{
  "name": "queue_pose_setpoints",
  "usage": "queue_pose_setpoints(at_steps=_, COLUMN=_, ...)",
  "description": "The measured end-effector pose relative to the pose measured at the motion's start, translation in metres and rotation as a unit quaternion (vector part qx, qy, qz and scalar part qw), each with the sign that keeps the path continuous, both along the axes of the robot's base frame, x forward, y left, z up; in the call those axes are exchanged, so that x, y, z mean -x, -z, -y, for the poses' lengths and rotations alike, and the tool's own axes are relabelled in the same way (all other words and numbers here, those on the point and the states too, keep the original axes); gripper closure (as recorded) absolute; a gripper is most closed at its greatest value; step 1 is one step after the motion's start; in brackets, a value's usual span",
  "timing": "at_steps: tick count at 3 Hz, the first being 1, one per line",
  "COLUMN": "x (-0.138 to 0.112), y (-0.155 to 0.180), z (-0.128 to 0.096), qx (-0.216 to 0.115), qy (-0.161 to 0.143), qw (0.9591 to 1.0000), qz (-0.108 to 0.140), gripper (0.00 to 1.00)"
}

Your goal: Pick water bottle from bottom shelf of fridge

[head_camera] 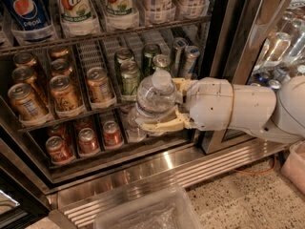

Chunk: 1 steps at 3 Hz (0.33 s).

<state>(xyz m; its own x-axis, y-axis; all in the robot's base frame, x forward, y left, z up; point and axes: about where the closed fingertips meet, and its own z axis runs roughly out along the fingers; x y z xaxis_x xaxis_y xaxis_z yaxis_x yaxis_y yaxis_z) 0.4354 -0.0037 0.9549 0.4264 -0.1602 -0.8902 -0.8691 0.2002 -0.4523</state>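
Note:
The water bottle (155, 98), clear with a white cap, is held upright in my gripper (162, 104), in front of the open fridge (224, 37). The tan fingers (159, 125) are shut around its ribbed body. The bottle is lifted above the bottom shelf (143, 142) and overlaps the green cans on the rack above. Another clear bottle (129, 128) stands behind it on the bottom shelf. My white arm (238, 109) comes in from the right.
Red cans (88, 140) stand on the bottom shelf at left. Orange cans (62, 92) and green cans (131, 75) fill the rack above; large soda bottles (74, 6) are on top. A clear plastic bin (147, 213) sits on the floor below. A glass door (281, 37) is at right.

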Motion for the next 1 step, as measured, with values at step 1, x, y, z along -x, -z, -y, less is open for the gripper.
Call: queue_pose_setpoints(at_steps=1, x=0.0, y=0.0, z=0.0, qx=0.0, qy=0.0, qw=1.0, qz=0.0, gripper=1.0)
